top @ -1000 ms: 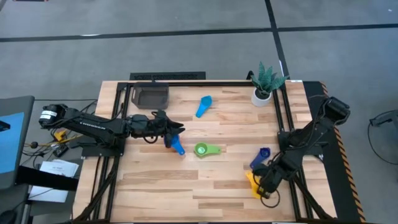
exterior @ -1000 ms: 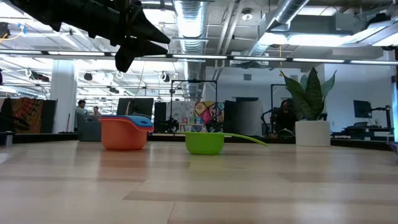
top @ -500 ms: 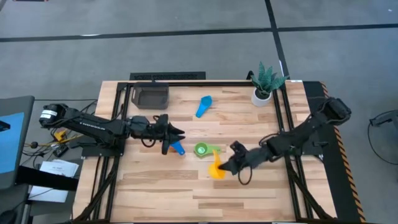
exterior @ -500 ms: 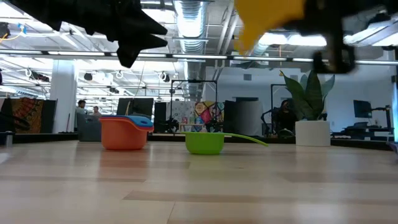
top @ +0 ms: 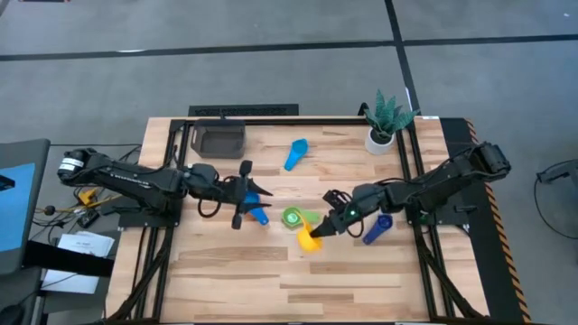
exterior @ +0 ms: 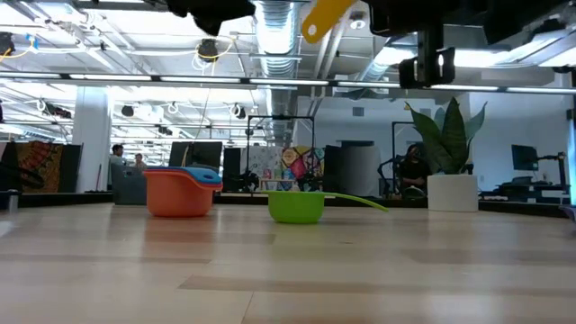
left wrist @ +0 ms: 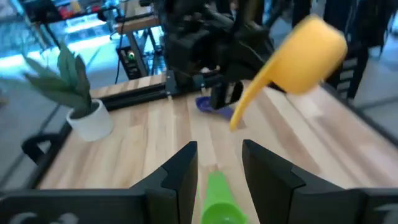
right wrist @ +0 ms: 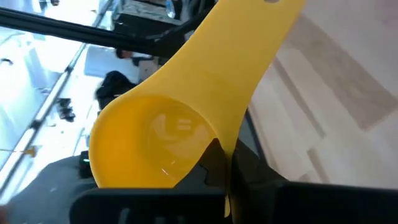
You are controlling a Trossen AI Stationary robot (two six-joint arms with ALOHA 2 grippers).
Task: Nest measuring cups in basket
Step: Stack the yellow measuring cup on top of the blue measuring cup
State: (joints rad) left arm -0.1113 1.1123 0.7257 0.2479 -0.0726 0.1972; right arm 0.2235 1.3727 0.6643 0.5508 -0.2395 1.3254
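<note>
My right gripper [top: 327, 226] hangs over the table's middle, shut on the yellow cup [top: 309, 239]. Just left of it the green cup [top: 293, 217] stands on its base, handle toward the right. My left gripper [left wrist: 217, 152] hovers open and empty above an orange cup with a blue cup nested in it [exterior: 182, 191], pointing at the green cup. A light blue cup [top: 295, 153] lies farther back and a dark blue cup [top: 377, 227] lies right of the yellow one. The dark basket [top: 219, 138] stands at the far left. My right gripper holds the yellow cup by the bowl's side beside the handle's root [right wrist: 227, 180], a thin edge running down between the fingers; the gripper's own body hides the pads. The handle's free end [right wrist: 267, 18] points away from the gripper. The cup hangs tilted, clear of the table.
A white plant pot [top: 379, 137] stands at the far right corner. Black frame rails [top: 411, 171] run along the table's left and right sides. Bare wood lies along the near edge.
My right gripper has swung from the near right corner toward the table's middle and risen, carrying the yellow cup clear of the table to just beside the green cup. My left gripper has risen above the orange-and-blue stack and rolled about its own axis.
</note>
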